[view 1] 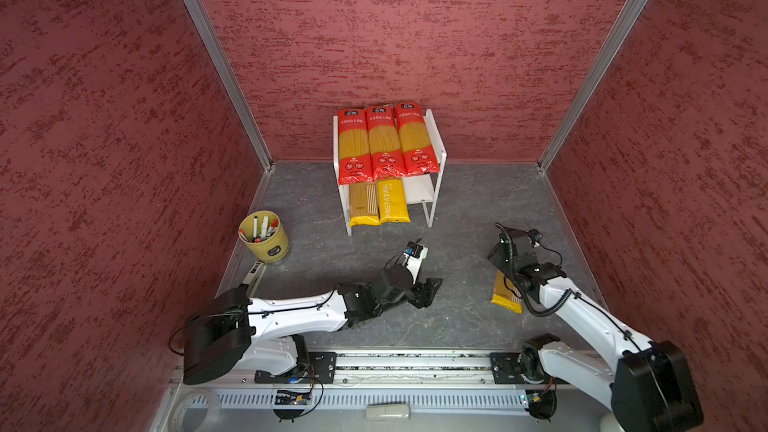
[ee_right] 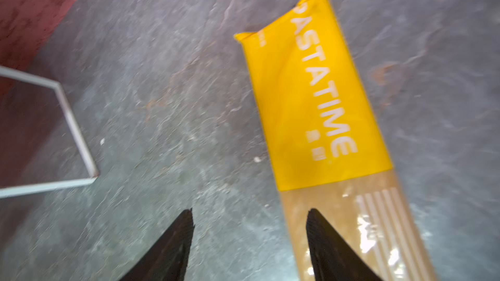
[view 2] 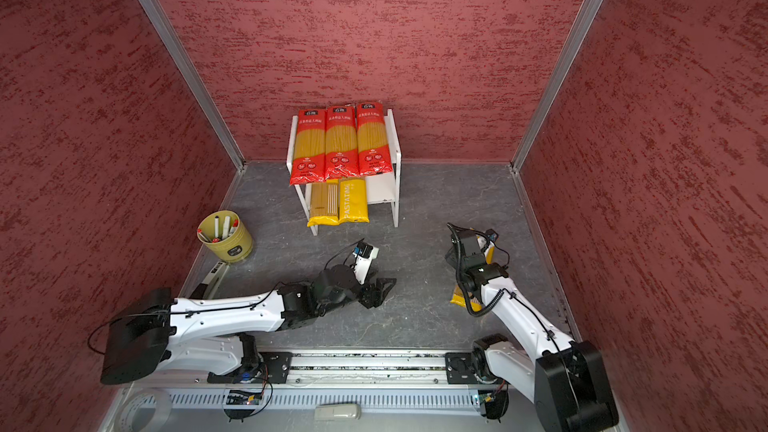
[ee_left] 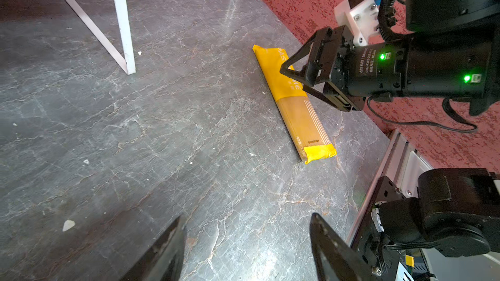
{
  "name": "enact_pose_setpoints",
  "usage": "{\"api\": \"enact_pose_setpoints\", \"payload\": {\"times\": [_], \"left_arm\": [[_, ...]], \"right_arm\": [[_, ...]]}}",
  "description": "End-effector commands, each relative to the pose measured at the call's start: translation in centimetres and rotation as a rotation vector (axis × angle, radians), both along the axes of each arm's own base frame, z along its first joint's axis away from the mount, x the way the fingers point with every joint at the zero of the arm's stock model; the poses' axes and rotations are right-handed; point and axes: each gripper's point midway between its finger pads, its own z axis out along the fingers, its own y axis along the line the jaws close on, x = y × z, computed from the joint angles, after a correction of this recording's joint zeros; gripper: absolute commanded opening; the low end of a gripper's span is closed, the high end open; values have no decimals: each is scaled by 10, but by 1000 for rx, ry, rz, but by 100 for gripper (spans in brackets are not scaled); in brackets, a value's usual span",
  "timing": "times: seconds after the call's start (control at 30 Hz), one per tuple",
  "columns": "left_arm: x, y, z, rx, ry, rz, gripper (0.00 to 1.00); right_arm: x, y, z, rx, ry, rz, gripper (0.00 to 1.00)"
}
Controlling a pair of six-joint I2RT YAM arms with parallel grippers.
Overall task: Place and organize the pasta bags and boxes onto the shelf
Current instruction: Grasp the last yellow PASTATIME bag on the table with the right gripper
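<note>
The white shelf (view 1: 434,135) (view 2: 394,139) stands at the back wall. Three red pasta bags (view 1: 384,141) (view 2: 340,143) lie side by side on its top board. Two yellow PASTATIME packs (view 1: 379,203) (view 2: 338,203) lie on its lower board, their ends sticking out in front. A third yellow pack (view 1: 505,295) (view 2: 459,299) (ee_left: 295,104) (ee_right: 311,98) lies flat on the floor at the right. My right gripper (ee_right: 249,212) (ee_left: 293,79) hangs open over it, one finger above its clear part, the other above bare floor. My left gripper (view 1: 432,288) (view 2: 384,288) (ee_left: 247,217) is open and empty, low over the floor.
A yellow-green cup of markers (view 1: 264,238) (view 2: 224,238) stands at the left wall. The lower board's right part (view 1: 419,191) is bare. Red walls close in three sides. The arms' base rail (view 1: 415,361) runs along the front edge.
</note>
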Motion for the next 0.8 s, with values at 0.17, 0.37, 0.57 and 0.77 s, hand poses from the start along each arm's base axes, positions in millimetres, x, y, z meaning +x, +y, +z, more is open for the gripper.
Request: {"api": "enact_pose_setpoints", "payload": {"times": [0.17,0.37,0.57,0.77], "left_arm": [[7,10,4,-16,-12,34,72],[8,10,0,-25,3,38,72],[10,9,-2,-25,10,38,72],[11,9,-3,-24,13,41,72]], "right_arm": [[-19,-10,-41,22,105,-56,68],[-20,15,-67,155,140,-7,62],[-10,51,-68,217,124,90,60],[-1,89,-70,226,133,210,59]]}}
